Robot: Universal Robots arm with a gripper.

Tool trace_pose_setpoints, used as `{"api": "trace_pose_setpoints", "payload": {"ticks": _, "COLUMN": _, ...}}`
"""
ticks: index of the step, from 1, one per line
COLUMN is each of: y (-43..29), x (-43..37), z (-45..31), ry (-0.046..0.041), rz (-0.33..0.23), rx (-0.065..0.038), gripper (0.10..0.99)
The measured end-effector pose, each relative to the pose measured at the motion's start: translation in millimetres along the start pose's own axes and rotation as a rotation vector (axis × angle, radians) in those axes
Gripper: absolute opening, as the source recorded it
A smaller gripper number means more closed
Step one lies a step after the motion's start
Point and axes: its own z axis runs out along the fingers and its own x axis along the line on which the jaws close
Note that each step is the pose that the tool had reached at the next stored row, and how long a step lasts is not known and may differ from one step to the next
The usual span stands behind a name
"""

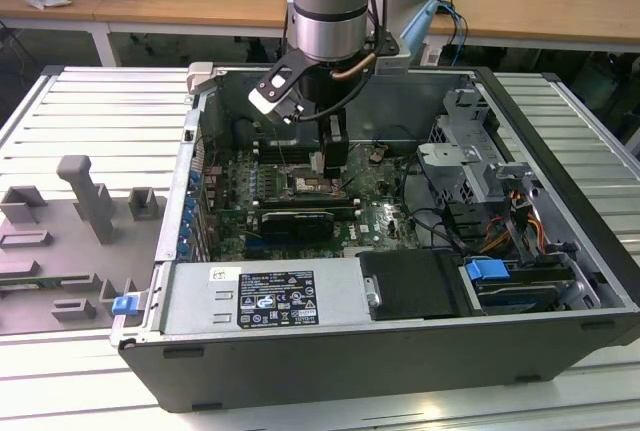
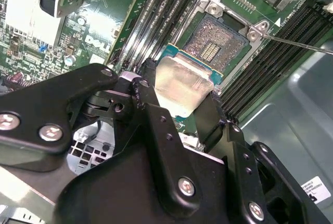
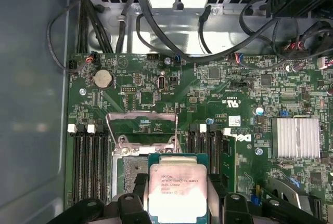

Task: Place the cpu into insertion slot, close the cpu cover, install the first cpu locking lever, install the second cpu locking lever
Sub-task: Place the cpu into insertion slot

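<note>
Inside an open computer case [image 1: 400,351], my gripper [image 1: 333,159] hangs over the motherboard. It is shut on the cpu [image 3: 177,190], a flat square chip with a silvery top, also seen in the second wrist view as the cpu [image 2: 182,86] pinched between black fingers [image 2: 148,81]. The chip is tilted and hovers partly over the bare insertion slot [image 2: 218,44], apart from it. The cpu cover [image 3: 141,114], a thin metal frame, stands swung open on the slot's far side. A thin wire locking lever [image 2: 296,43] sticks out beside the slot.
Black memory slots [image 3: 88,161] flank the socket on both sides. A finned heat sink [image 3: 296,138] and loose cables [image 3: 156,26] lie nearby. The power supply [image 1: 260,296] and drive cage [image 1: 470,151] fill the case's near and right parts. Grey fixtures [image 1: 70,211] sit outside, left.
</note>
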Motion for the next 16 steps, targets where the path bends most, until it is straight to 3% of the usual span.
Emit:
{"api": "trace_pose_setpoints", "payload": {"ticks": 8, "y": -7.3, "x": 3.8, "z": 9.7, "ry": 0.0, "rz": 0.0, "rx": 0.0, "gripper": 0.537}}
{"api": "trace_pose_setpoints", "payload": {"ticks": 11, "y": -12.6, "x": 12.4, "z": 19.5, "ry": 0.0001, "rz": 0.0, "rx": 0.0, "gripper": 0.537}}
{"api": "trace_pose_setpoints", "payload": {"ticks": 16, "y": -15.0, "x": 13.9, "z": 30.5, "ry": -0.002, "rz": -0.006, "rx": 0.0, "gripper": 0.537}}
